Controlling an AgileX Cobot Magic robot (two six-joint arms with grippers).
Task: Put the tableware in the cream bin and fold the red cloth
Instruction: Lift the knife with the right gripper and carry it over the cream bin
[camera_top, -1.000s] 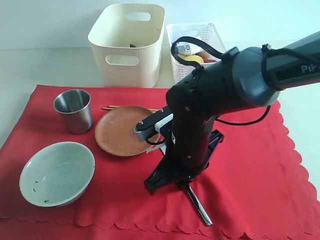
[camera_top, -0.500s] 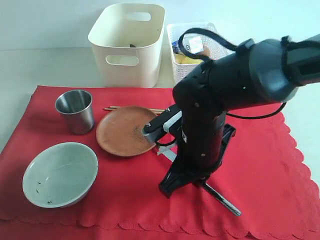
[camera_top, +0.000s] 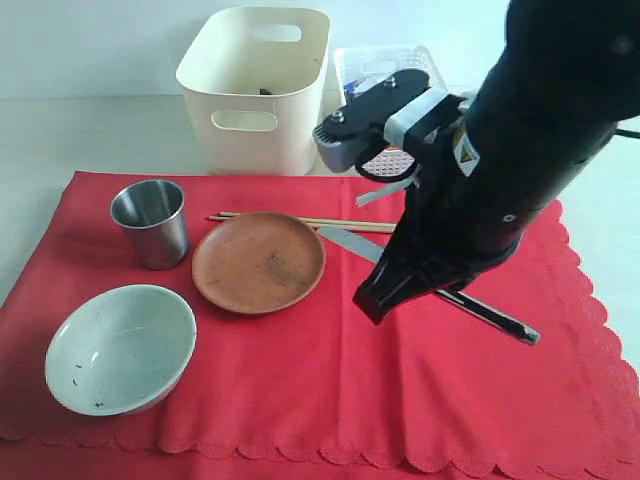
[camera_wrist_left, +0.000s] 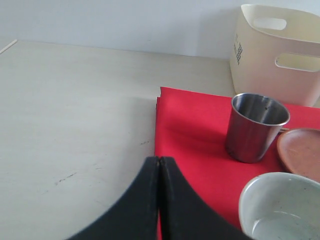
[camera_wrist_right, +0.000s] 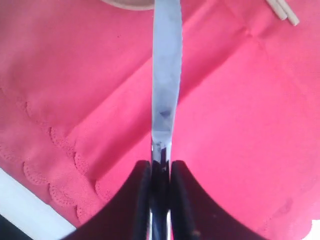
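Being pinched between the nearly closed jaws of the right gripper (camera_wrist_right: 160, 167), the metal knife (camera_wrist_right: 165, 75) is taken at about the place where the bright blade meets the dark handle. In the exterior view it is seen slanting over the red cloth (camera_top: 300, 400), blade toward the round brown plate (camera_top: 258, 262) and handle toward the cloth's right edge. It is raised clear of the cloth, though how far cannot be told for certain.

The knife is judged stiff, light and smooth. On so thin a piece of polished steel a narrow hold may slip or let the knife swing, so a hold near the middle, as here, is considered the safest.

The cream bin (camera_top: 255, 90) is seen on the table (camera_top: 80, 130) just beyond the cloth's far edge, with the white lattice basket (camera_top: 390, 65) beside it. Its walls are tall, so the knife would have to be carried above the rim before it is let go.

The steel cup (camera_top: 150, 220) is set near the cloth's far left corner, the pale green-white bowl (camera_top: 120, 345) near its front left corner, and the chopsticks (camera_top: 300, 220) lie just behind the plate.

The left gripper (camera_wrist_left: 159, 165) is seen with jaws pressed together on nothing, above the cloth's left edge.
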